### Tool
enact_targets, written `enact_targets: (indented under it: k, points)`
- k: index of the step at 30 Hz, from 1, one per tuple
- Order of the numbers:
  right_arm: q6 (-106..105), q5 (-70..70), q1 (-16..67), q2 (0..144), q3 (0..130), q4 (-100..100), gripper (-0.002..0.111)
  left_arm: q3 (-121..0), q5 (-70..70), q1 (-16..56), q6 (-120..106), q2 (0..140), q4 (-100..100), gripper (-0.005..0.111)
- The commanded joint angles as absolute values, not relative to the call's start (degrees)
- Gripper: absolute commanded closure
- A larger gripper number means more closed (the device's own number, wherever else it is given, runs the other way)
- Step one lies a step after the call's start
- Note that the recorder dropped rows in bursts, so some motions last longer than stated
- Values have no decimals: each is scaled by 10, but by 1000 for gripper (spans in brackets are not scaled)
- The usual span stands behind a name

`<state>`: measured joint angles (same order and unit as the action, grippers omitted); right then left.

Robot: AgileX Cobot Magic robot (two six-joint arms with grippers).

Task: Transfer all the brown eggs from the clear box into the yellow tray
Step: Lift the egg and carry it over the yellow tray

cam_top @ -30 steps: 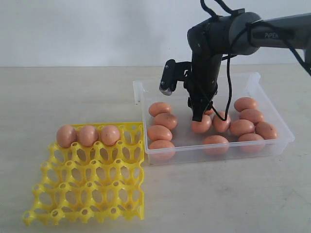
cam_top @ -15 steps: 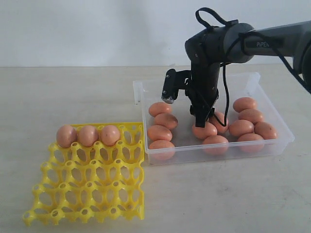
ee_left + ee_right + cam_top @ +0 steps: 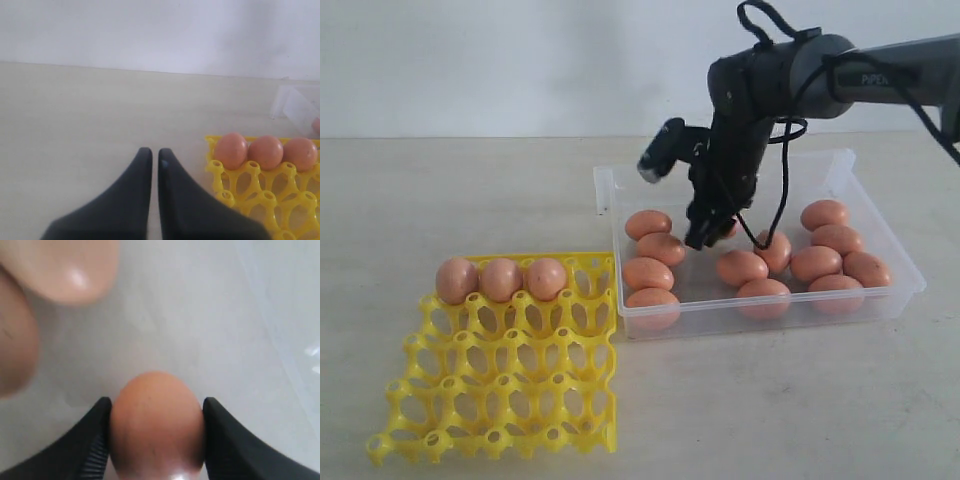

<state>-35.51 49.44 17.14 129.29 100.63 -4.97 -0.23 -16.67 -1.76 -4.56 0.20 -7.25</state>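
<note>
My right gripper [image 3: 704, 236] hangs low inside the clear box [image 3: 603, 190], shut on a brown egg [image 3: 156, 430] that fills the gap between its black fingers [image 3: 100, 440]. Only a sliver of that egg [image 3: 728, 228] shows in the exterior view. Several more brown eggs lie in the box, among them one at the left [image 3: 661, 248] and one just right of the gripper [image 3: 741, 267]. The yellow tray [image 3: 510, 385] sits left of the box with three eggs [image 3: 501, 279] in its back row. My left gripper [image 3: 155, 152] is shut and empty, over bare table beside the tray [image 3: 260, 200].
The box's near wall [image 3: 760, 312] and left wall stand between the held egg and the tray. The right arm's wrist camera [image 3: 660, 155] juts out over the box's left end. A pale wall runs behind the table.
The right gripper has moved slightly left and down within the box, from over the middle eggs; the egg it stood over now lies uncovered. The tray's eggs have not moved.
</note>
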Motion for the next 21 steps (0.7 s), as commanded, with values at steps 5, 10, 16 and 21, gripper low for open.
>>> enact_targets:
  k: [5, 10, 16, 21]
  points:
    - [-461, 386, 157, 1204, 1000, 422, 109, 0, -163, -14, -46, 0, -69, 103]
    - [-544, 264, 170, 1159, 916, 592, 109, 0, -163, -14, -46, 0, -69, 103]
    - [-591, -54, 206, 1071, 743, 668, 109, 0, -163, -14, -46, 0, -69, 103]
    - [-563, -371, 237, 1003, 631, 607, 109, 0, -163, -14, -46, 0, -69, 103]
